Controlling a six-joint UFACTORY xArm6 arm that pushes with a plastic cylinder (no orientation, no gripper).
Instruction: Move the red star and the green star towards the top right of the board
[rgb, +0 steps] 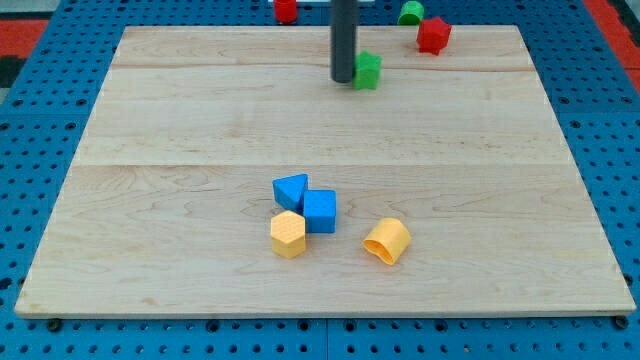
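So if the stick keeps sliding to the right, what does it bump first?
My tip sits just left of the green star, seemingly touching it, so that comes first. The red star lies further up and right.

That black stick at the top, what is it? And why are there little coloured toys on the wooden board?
The black stick is the end of a robot arm. It has no hand, so it holds nothing; it only pushes. Its bottom end, my tip, slides over the wooden board.

There is just one picture, from a camera looking down at the board from the view's bottom side.

My tip is right beside the green star, on that star's left in the view, touching it or nearly so. Near the view's top right sits the red star, with a green round block next to it. Another red block is at the top edge.

Lower down huddle two blue blocks, with a yellow six-sided block and a yellow rounded block.
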